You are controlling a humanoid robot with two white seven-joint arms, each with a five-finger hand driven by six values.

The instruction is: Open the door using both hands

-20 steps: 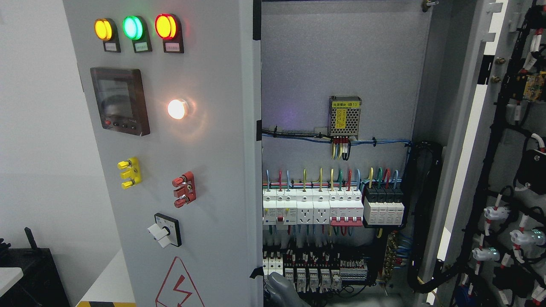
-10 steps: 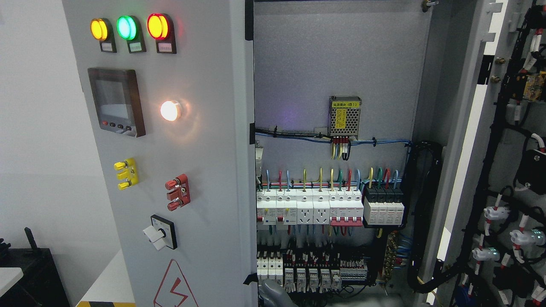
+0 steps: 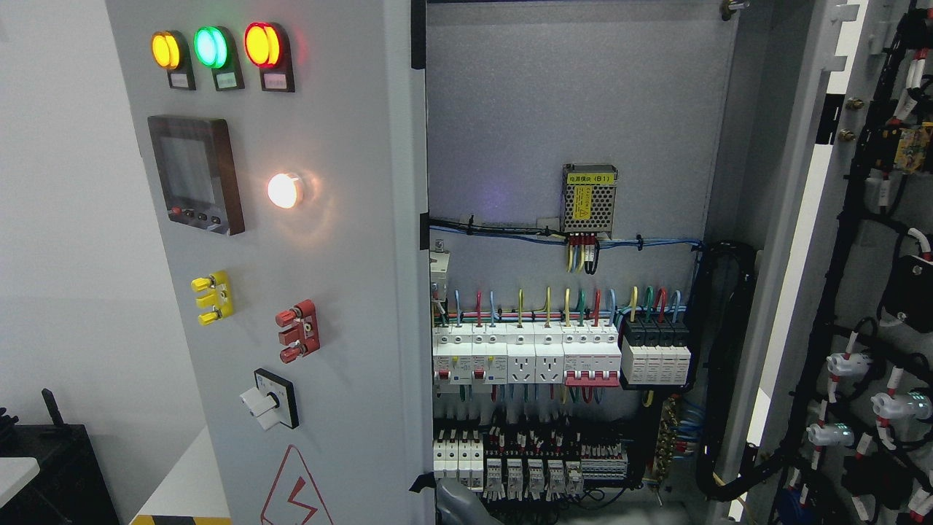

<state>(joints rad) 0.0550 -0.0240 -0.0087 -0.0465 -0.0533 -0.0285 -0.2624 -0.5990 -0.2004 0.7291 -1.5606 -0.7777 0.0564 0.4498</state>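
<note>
Head view is showing the left door (image 3: pixel 291 292) standing partly open, its free edge exposing the breakers (image 3: pixel 525 357). A grey hand (image 3: pixel 459 503) is pressing behind that edge at the bottom, presumably to swing it outward; its finger state cannot be determined.

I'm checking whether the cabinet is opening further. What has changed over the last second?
The grey left door with lamps and meter has swung further open: its inner edge moved left, exposing more white circuit breakers. The grey hand at the bottom edge followed it leftward and now shows less. The wired right door, the perforated power supply with yellow label and the cabinet wiring stayed put.
</note>
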